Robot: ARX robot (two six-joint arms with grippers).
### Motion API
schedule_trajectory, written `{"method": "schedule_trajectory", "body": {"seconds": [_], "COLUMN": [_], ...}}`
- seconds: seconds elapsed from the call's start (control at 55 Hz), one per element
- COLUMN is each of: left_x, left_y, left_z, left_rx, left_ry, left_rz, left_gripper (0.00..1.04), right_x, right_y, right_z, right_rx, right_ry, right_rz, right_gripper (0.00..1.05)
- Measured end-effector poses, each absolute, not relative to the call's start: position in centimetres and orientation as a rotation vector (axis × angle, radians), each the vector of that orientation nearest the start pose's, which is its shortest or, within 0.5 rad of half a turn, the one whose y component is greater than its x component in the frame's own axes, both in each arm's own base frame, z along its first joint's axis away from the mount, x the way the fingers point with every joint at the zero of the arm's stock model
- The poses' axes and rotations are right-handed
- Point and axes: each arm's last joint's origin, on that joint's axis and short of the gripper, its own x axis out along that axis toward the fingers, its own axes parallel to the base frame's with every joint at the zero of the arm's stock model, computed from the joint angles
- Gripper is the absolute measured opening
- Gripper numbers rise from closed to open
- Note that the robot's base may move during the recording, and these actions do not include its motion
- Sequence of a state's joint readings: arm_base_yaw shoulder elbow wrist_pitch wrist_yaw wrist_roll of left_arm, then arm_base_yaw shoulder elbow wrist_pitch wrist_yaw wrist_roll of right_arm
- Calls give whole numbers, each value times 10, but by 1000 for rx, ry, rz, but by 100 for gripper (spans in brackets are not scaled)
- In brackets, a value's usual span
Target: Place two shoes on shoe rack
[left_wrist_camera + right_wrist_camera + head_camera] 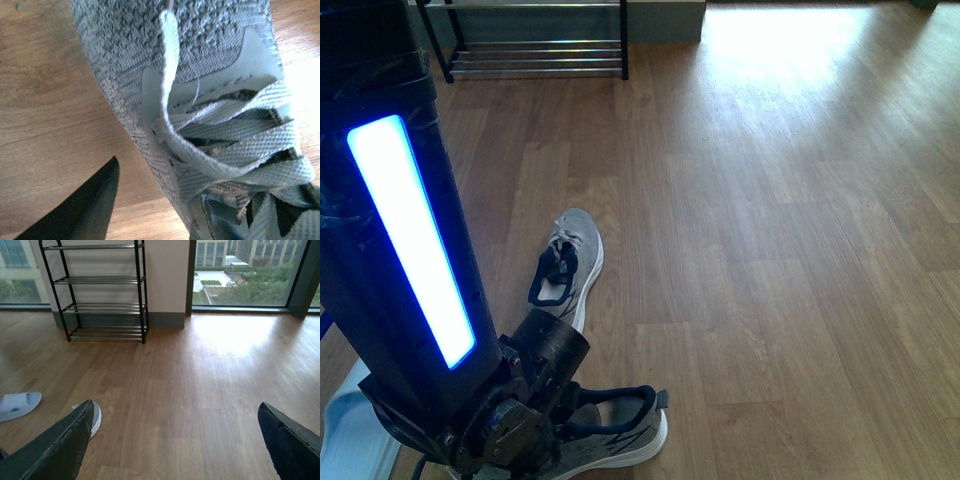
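Observation:
Two grey knit shoes with white soles lie on the wood floor. One shoe [570, 255] sits mid-floor, toe pointing away from me. The other shoe [620, 435] sits upright by my left arm. My left gripper [525, 425] hangs open right over it. In the left wrist view its knit upper [175, 45] and laces fill the frame, with one dark finger [82, 207] beside it on the floor side. The shoe rack [535, 45] stands empty at the far wall, also clear as a rack [141, 290] in the right wrist view. My right gripper [175, 407] is open over bare floor.
A pale blue slipper [17, 405] lies on the floor to the left, and the slipper [355, 430] is hidden behind my left arm in the overhead view. A shoe's toe [96, 417] peeks past my right gripper's finger. Windows and a white wall back the rack.

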State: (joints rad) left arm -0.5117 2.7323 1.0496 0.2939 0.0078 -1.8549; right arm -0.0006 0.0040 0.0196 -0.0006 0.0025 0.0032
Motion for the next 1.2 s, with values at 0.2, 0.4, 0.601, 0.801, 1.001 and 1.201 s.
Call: {"method": "schedule_trajectory", "body": {"seconds": [0.2, 0.4, 0.601, 0.801, 1.001, 1.201], "left_x": [273, 270, 263, 251, 247, 247], "left_y": [-150, -144, -132, -123, -108, -87], "left_z": [-136, -127, -109, -72, -21, 31], "left_rx": [-1132, -1083, -1038, -933, -726, -470], "left_ry": [1239, 1234, 1219, 1198, 1117, 946], "left_rz": [881, 905, 931, 892, 789, 667], "left_gripper": [31, 4, 2, 2, 2, 2], "right_x": [97, 97, 97, 97, 97, 97], "right_y": [0, 0, 0, 0, 0, 0], "right_z": [170, 170, 170, 170, 170, 170], "right_rx": [3, 3, 3, 3, 3, 3], "right_ry": [-15, -15, -15, -15, -15, -15], "right_rz": [-3, -3, -3, -3, -3, -3], "right_gripper": [95, 95, 95, 95, 95, 95]}}
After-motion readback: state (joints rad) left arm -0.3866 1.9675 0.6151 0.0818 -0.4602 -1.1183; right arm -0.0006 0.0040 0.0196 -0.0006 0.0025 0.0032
